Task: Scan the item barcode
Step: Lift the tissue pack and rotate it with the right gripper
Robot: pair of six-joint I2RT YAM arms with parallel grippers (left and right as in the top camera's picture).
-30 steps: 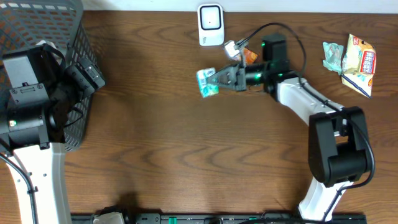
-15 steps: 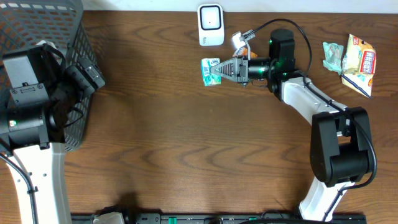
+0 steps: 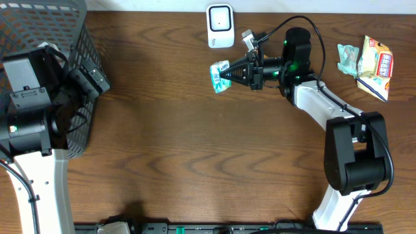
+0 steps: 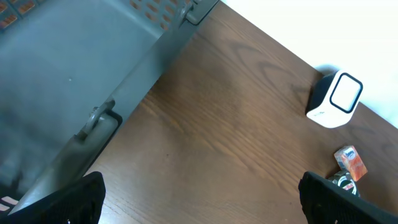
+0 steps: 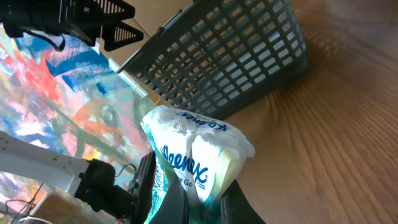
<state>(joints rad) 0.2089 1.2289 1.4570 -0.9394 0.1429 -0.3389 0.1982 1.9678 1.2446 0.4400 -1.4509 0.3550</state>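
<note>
One blue-white plastic tissue pack (image 3: 220,67), gripped by right end effector (image 3: 229,72), hangs beside white boxy scanner (image 3: 220,26); scan seems pending, left end effector (image 4: 202,199) gapes.

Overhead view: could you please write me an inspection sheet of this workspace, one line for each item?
Surface: brown wooden table, no spills seen.
Job's things: tissue pack held by its tail end, close in front of the white scanner at the far edge.
Clutter: grey mesh basket in the far left corner; snack packets in the far right corner.
Grippers: right gripper, jaws shut on the tissue pack; left gripper, jaws wide open, holding nothing, beside the basket.
Cables: black cable loops over the right arm, off the table.
Surroundings: pale wall behind the table; nothing else seen.
</note>
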